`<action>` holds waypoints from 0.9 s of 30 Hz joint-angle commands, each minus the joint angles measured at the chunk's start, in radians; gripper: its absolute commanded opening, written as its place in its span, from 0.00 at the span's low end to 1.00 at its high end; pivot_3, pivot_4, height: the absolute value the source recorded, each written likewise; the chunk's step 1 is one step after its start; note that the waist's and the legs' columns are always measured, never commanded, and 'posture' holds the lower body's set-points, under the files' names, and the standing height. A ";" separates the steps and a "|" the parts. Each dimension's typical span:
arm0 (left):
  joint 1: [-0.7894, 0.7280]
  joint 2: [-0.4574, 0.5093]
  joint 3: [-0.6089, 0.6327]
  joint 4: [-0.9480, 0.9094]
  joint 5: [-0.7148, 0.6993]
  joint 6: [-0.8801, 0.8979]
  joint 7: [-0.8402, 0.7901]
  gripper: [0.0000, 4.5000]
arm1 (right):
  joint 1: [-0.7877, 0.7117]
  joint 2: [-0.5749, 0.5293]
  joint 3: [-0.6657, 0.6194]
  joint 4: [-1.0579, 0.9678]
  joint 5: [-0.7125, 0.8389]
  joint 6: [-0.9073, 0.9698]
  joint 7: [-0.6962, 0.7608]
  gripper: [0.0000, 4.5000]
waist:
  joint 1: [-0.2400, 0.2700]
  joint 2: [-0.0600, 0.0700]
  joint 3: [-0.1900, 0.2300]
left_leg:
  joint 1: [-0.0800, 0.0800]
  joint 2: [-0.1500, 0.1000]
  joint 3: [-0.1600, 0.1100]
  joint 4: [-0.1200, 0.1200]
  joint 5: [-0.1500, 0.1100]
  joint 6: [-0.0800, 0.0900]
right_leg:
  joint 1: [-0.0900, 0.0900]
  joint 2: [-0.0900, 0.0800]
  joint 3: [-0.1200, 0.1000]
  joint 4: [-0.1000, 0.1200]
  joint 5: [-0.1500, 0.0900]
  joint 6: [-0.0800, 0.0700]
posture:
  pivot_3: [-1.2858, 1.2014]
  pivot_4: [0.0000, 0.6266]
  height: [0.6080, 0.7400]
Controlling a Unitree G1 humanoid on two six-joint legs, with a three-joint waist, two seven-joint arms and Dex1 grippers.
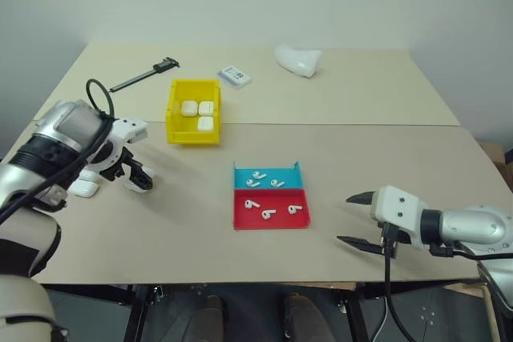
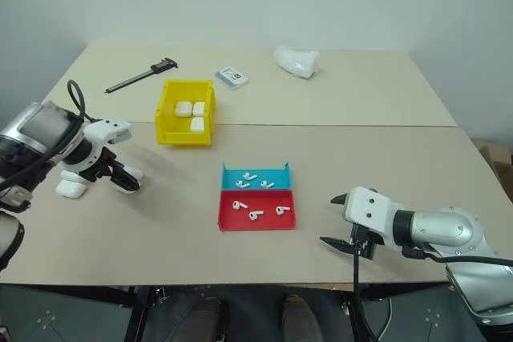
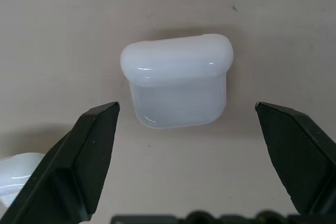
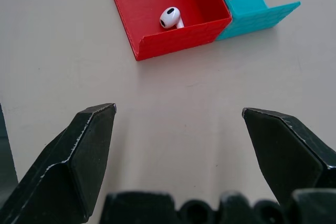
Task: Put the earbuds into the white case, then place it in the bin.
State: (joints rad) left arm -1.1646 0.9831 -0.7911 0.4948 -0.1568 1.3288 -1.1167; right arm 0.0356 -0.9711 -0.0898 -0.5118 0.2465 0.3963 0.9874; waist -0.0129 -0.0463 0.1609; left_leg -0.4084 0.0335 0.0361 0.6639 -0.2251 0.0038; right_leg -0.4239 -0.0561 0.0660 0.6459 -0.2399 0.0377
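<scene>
White case (image 3: 177, 85) unmarked, between spread left hand (image 3: 189, 145) fingers

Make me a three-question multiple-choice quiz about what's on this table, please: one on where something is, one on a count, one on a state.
1. Where is one of the white cases that lie outside the bin?
A. between the left gripper's open fingers
B. in the tray
C. by the card

2. How many cases lie in the yellow bin?
A. one
B. three
C. five

3. The right gripper is:
A. holding an earbud
B. open, holding nothing
C. inside the bin

Answers: 1 A, seen framed by the fingers in the wrist view; 2 B, three white cases visible; 3 B, fingers spread over bare table.
</scene>
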 commanded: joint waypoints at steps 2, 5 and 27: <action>-0.023 -0.002 0.003 0.051 0.040 0.015 -0.030 1.00 | 0.006 -0.011 -0.022 -0.028 -0.010 0.003 -0.013 0.99 | -0.001 0.000 0.000 | 0.000 0.000 0.000 0.000 0.000 0.000 | 0.000 0.000 0.000 0.000 0.000 0.000 | 0.52 0.24 1.00; -0.017 -0.021 0.013 0.087 0.052 0.011 -0.031 1.00 | 0.002 -0.007 -0.011 -0.026 -0.020 0.001 -0.021 0.99 | 0.000 0.000 0.000 | 0.000 0.000 0.000 0.000 0.000 0.000 | 0.000 0.000 0.000 0.000 0.000 0.000 | 0.52 0.24 1.00; 0.002 -0.091 0.045 0.182 0.124 -0.017 -0.004 0.80 | -0.002 -0.001 0.024 -0.019 -0.061 0.001 -0.025 1.00 | -0.001 0.000 0.000 | -0.001 0.000 -0.001 0.001 0.000 0.000 | 0.000 0.000 0.000 0.001 0.000 0.000 | 0.52 0.24 1.00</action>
State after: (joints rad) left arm -1.1606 0.8713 -0.7576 0.6589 -0.0517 1.2929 -1.1061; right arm 0.0447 -0.9697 -0.0519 -0.5112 0.1821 0.3995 0.9703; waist -0.0142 -0.0464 0.1609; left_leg -0.4089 0.0334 0.0350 0.6652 -0.2252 0.0038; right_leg -0.4238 -0.0561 0.0655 0.6466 -0.2398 0.0380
